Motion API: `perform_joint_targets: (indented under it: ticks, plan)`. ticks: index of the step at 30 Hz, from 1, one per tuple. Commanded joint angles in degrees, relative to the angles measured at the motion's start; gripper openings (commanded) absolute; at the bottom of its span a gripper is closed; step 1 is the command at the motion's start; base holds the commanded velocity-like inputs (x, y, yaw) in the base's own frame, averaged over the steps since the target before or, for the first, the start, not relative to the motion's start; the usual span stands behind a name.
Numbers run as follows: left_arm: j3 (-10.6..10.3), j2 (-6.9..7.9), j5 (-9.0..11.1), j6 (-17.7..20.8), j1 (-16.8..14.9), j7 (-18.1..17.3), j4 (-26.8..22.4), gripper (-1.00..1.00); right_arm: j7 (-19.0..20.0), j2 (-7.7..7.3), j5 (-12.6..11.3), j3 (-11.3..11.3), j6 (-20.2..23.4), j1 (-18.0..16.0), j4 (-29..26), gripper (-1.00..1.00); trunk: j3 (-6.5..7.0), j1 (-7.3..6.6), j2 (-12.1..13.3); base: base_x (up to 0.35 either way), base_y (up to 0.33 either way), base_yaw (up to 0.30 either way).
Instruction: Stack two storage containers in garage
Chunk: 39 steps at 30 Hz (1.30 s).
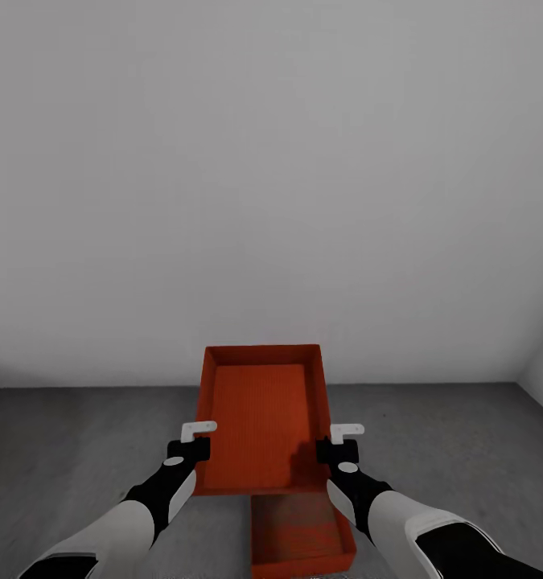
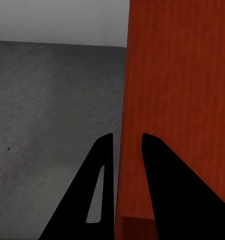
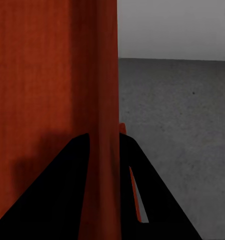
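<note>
We pinch upper bin, empty, frame centre: left gripper on its left wall, right gripper on right | lower bin, empty, on floor, bottom centre

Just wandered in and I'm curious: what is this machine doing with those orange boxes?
The robot holds one orange-red container in the air, its left claw and right claw each pinching a side wall. A second container sits on the grey concrete floor just below, offset toward the robot. It looks about to stack them.
</note>
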Motion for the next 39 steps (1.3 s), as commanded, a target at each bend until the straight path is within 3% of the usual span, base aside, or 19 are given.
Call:
perform_joint_targets:
  ticks: [1,39]
  plan:
    - [1.15,1.26,-0.27,-0.17,-0.04,0.40,0.02,-1.00,0.04,-0.50,-0.38,-3.93,-0.33,-0.09,-0.07,-1.00,-0.19,0.02,-0.10,0.000,0.000,0.000]
    - [1.21,1.70,-0.18,-0.17,-0.06,0.40,0.09,-1.00,0.14,-0.48,-0.38,-3.93,-0.09,-0.09,-0.01,-1.00,-3.65,0.02,-0.10,0.000,0.000,0.000]
